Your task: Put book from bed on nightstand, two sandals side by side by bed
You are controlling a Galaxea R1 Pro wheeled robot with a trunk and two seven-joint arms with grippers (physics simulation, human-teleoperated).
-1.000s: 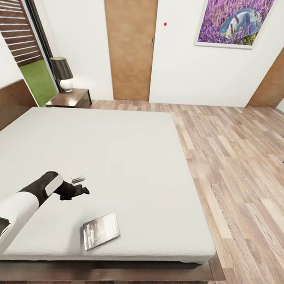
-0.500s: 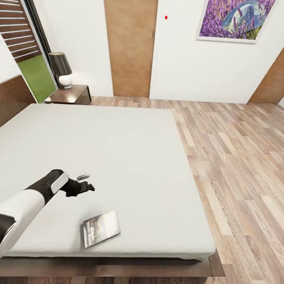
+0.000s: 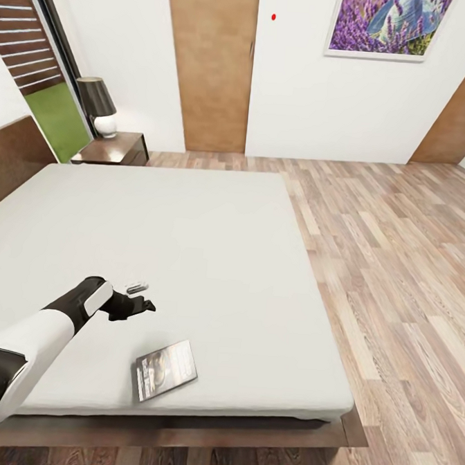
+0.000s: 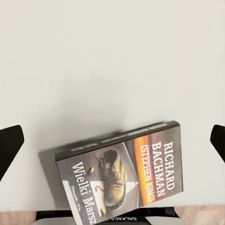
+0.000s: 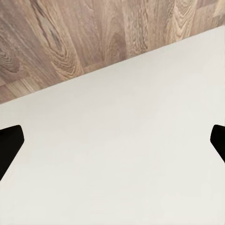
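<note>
Bedroom, one moment, three views.

Bed [image 3: 189,250]: large, low, plain light-grey mattress on a dark brown frame, headboard at the head view's left edge.

Book [image 3: 166,369]: thin paperback lying flat, cover up, on the mattress near the closest side edge, at a slant to that edge. The left wrist view alone makes the cover [image 4: 124,171] legible: a boot picture, an orange band, white lettering "RICHARD BACHMAN (STEPHEN KING)".

Left gripper [image 3: 143,307]: hovering over the mattress just beside the book, apart from it. In the left wrist view its two dark fingertips [image 4: 9,145] sit at opposite edges of the frame, spread wide and holding nothing, the book between and beyond them.

Right gripper [image 5: 112,150]: fingertips [image 5: 8,146] likewise spread wide, released, over a pale grey surface bordering the wood-plank floor [image 5: 93,33].

Nightstand [image 3: 113,148]: dark reddish-brown, beside the bed's head end, carrying a lamp [image 3: 99,105] with a dark shade.

Also in the head view: tan door [image 3: 209,64], lavender picture [image 3: 389,25], window [image 3: 42,73].
</note>
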